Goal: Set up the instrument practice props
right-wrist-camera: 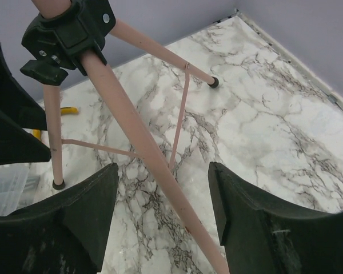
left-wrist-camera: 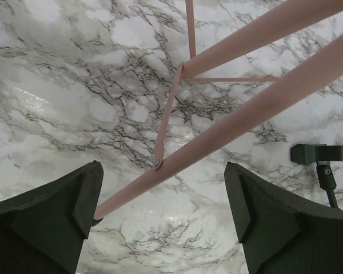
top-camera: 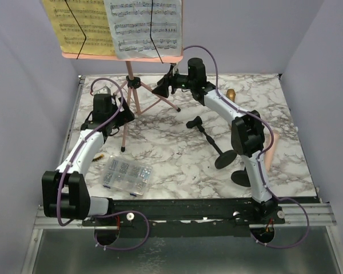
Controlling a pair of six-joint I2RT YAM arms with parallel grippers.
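The pink music rack [top-camera: 130,83] stands upright at the table's far side, with a yellow page [top-camera: 80,25] and a white page [top-camera: 143,25] on its shelf. Each gripper straddles one of its legs. The left gripper [left-wrist-camera: 163,182] is spread wide, and a tripod leg [left-wrist-camera: 217,134] runs diagonally between its fingers. The leg's foot stands on the table, well below the fingers and clear of them. The right gripper [right-wrist-camera: 163,182] also gapes. A second leg [right-wrist-camera: 143,148] passes between its tips with gaps on either side, just below the black hub [right-wrist-camera: 68,28].
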